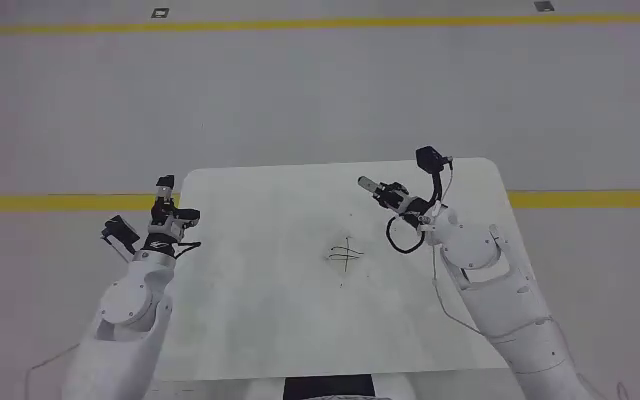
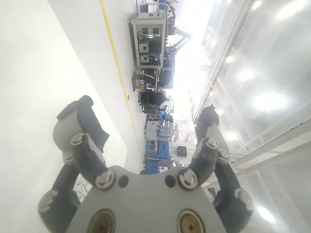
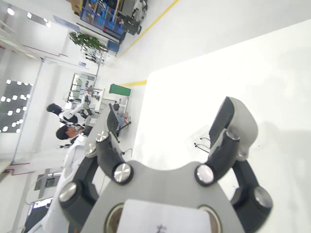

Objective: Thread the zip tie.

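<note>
Right gripper [image 3: 165, 120] and left gripper [image 2: 147, 107] both hung spread wide, empty. Table [image 1: 250, 310] sat below them. Zip tie [image 1: 345, 255] lay loose between the two, nearer the right, touching neither. Judged: threading not begun; pickup and feed-through all left. Top view placed the tie; wrist views confirmed finger spread.
</note>
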Controlling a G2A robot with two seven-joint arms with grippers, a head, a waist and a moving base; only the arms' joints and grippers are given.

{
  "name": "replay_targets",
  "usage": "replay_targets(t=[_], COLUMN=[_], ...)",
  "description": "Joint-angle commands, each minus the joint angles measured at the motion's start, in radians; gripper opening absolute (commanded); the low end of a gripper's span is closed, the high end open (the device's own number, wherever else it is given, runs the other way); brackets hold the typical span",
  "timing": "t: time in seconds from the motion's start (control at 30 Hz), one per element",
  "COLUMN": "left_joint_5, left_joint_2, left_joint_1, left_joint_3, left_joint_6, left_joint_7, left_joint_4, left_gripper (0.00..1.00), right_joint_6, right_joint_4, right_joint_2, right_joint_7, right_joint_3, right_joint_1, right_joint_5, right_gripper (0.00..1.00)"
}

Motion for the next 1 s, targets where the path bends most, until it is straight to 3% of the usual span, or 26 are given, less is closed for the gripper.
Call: replay_targets(t=[0.0, 0.37, 0.47, 0.63, 0.8, 0.97], left_joint_5=[0.000, 0.000, 0.000, 0.000, 0.000, 0.000], left_joint_2=[0.000, 0.000, 0.000, 0.000, 0.000, 0.000], left_joint_1=[0.000, 0.000, 0.000, 0.000, 0.000, 0.000], left_joint_3=[0.000, 0.000, 0.000, 0.000, 0.000, 0.000], left_joint_6=[0.000, 0.000, 0.000, 0.000, 0.000, 0.000], left_joint_7=[0.000, 0.000, 0.000, 0.000, 0.000, 0.000], left_joint_4=[0.000, 0.000, 0.000, 0.000, 0.000, 0.000], left_gripper=[1.00, 1.00, 1.00, 1.00, 1.00, 1.00], right_joint_6=[0.004, 0.004, 0.003, 0.018, 0.016, 0.021], right_joint_4=[0.000, 0.000, -0.008, 0.013, 0.050, 0.056], right_joint_2=[-0.001, -0.001, 0.009, 0.010, 0.001, -0.004], right_joint_7=[0.009, 0.009, 0.117, 0.291, 0.374, 0.369], right_joint_3=[-0.007, -0.007, -0.046, -0.116, -0.193, -0.206], right_joint_1=[0.001, 0.001, 0.058, 0.150, 0.198, 0.206], right_joint_5=[0.002, 0.002, -0.199, -0.343, -0.415, -0.416], right_gripper=[1.00, 1.00, 1.00, 1.00, 1.00, 1.00])
